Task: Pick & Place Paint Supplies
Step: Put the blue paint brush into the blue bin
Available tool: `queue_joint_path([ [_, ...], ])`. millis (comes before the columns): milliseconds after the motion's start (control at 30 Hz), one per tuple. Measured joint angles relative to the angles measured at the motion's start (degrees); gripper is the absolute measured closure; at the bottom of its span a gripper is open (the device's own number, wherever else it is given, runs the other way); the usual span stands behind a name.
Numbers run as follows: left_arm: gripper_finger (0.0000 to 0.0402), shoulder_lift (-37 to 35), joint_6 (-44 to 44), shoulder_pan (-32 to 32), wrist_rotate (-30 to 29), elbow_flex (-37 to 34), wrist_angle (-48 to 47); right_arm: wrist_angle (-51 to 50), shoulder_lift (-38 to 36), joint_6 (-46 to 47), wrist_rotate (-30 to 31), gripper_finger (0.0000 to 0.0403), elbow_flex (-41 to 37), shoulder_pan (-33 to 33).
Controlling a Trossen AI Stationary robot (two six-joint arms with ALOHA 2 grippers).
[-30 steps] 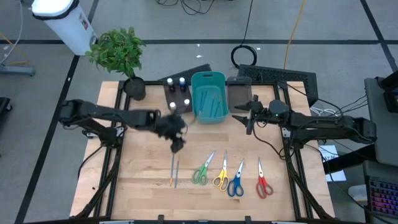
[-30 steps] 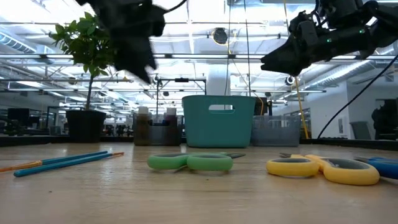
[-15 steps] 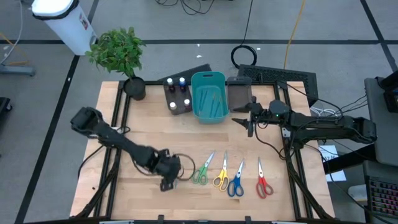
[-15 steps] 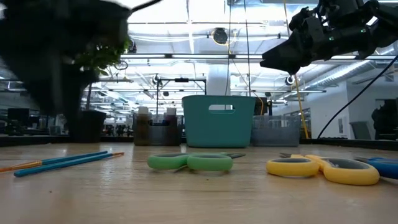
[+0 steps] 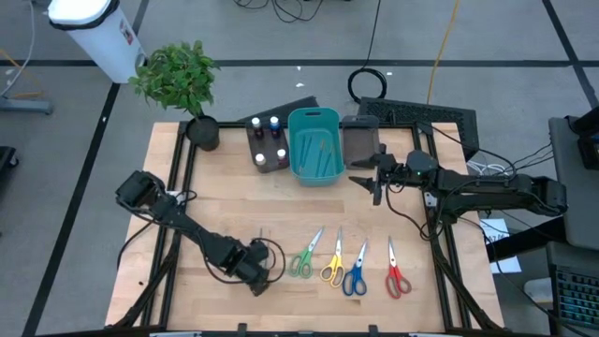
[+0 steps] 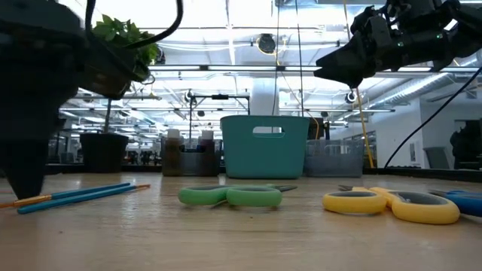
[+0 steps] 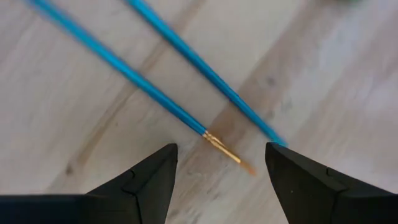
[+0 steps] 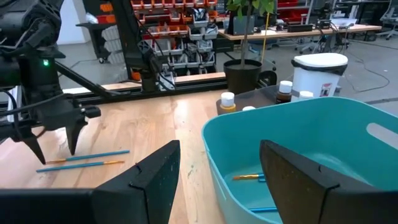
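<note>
Fingers (image 7: 149, 180) astride blue brushes (image 7: 155, 93)

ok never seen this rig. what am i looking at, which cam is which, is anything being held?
Two robot arms at a wooden table. One camera looks down from overhead, one sits at table height, one rides on each wrist. The left gripper is open, low over two blue brushes on the wood, holding nothing. The right gripper waits open and empty beside the teal bin, which already holds brushes. Four scissors lie in a row at the front. Capped bottles stand in a dark bin left of the teal bin.
</note>
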Motion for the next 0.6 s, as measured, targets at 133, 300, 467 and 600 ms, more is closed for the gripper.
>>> queue_joint_path([
  [133, 0.0147, 0.12, -9.73, 0.1, -0.33, -0.01, -0.28, 0.26, 0.0, 0.04, 0.08, 0.019, 0.0, -0.01],
  [300, 0.0147, 1.68, -16.72, 0.02, 0.87, 0.0, -0.92, 0.43, 0.0, 0.04, 0.11, 0.019, 0.0, -0.02],
  [467, 0.0154, 2.81, -19.25, -0.49, 1.99, 0.14, -2.81, 0.44, 0.0, 0.04, 0.14, 0.019, 0.0, 0.0],
  [600, 0.0196, 2.82, -19.72, -0.46, 2.73, 0.11, -3.83, 0.42, 0.0, 0.04, 0.16, 0.019, 0.0, -0.02],
])
